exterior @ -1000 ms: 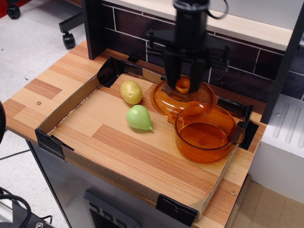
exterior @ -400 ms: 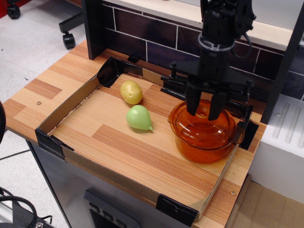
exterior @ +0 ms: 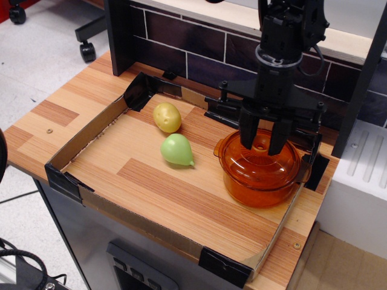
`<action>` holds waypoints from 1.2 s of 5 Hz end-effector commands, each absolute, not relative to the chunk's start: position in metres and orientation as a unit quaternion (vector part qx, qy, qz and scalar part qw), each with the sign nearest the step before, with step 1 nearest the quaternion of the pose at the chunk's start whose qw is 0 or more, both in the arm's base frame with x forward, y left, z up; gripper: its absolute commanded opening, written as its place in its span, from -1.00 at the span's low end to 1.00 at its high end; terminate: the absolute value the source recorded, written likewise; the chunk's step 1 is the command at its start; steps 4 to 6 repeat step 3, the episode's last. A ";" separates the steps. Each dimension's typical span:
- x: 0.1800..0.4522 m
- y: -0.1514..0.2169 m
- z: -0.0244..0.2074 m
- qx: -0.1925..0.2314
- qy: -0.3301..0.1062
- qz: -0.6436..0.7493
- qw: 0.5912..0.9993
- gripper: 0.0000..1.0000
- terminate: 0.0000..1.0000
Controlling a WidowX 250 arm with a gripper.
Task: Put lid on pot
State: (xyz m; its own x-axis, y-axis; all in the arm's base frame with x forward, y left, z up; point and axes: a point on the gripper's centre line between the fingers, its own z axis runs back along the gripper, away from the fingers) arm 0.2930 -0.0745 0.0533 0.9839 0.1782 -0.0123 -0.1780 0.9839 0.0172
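The orange lid (exterior: 260, 158) lies flat on the deep orange pot (exterior: 261, 187) at the right end of the cardboard-walled tray. My black gripper (exterior: 263, 145) hangs straight down over the lid's centre. Its two fingers stand close on either side of the raised knob (exterior: 263, 144) and look shut on it. The pot's inside is hidden under the lid.
A yellow toy fruit (exterior: 167, 116) and a green toy fruit (exterior: 176, 149) lie in the tray left of the pot. The tray's cardboard wall (exterior: 84, 138) rings the work area. A dark tiled back wall (exterior: 199, 48) and a black post (exterior: 363, 78) stand close behind and to the right.
The gripper carried the lid from behind the pot to the right and forward. It has set the lid down onto the pot and lowered slightly since the last frame.
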 end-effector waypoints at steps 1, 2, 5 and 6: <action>0.296 -0.082 0.057 0.001 0.013 0.091 0.996 -1.00 -1.00; 0.298 -0.082 0.058 -0.001 0.014 0.095 0.995 1.00 -1.00; 0.300 -0.081 0.062 -0.012 0.023 0.088 0.996 1.00 1.00; 0.300 -0.081 0.062 -0.012 0.023 0.088 0.996 1.00 1.00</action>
